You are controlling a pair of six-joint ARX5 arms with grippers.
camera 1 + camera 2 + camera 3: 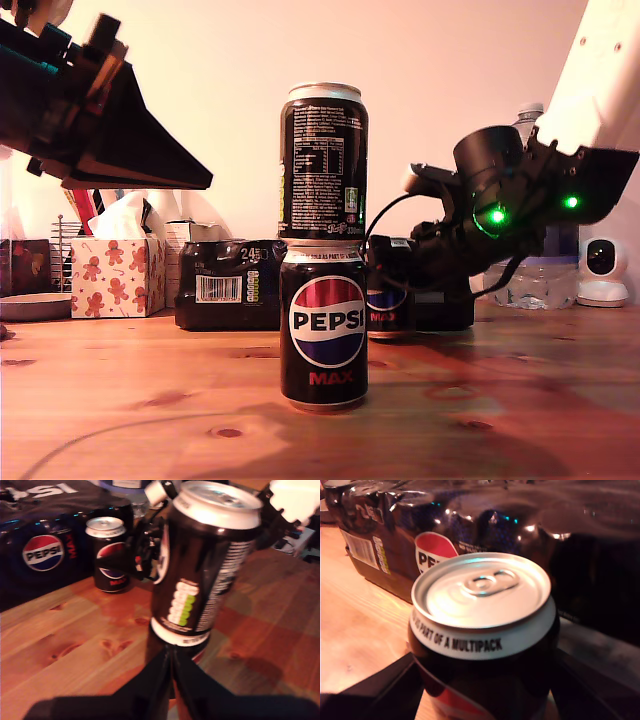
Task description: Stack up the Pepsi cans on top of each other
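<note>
Two Pepsi cans stand stacked at the middle of the wooden table: the lower can (323, 325) shows its logo, the upper can (322, 160) (205, 565) shows its nutrition text. A third Pepsi can (388, 308) (107, 555) (482, 610) stands on the table behind them, towards the exterior view's right. My second gripper (392, 290) (485, 680) is shut on this third can, one finger on each side. My first gripper (200, 182) (170, 655) is shut on nothing, hanging above the table to the exterior view's left of the stack, level with the upper can.
A black shrink-wrapped multipack (225, 285) (485, 520) lies behind the stack. A patterned tissue box (115, 275) stands at the exterior view's left. At that view's right are a water bottle (540, 275), a small white camera (603, 270) and the white link of my second arm.
</note>
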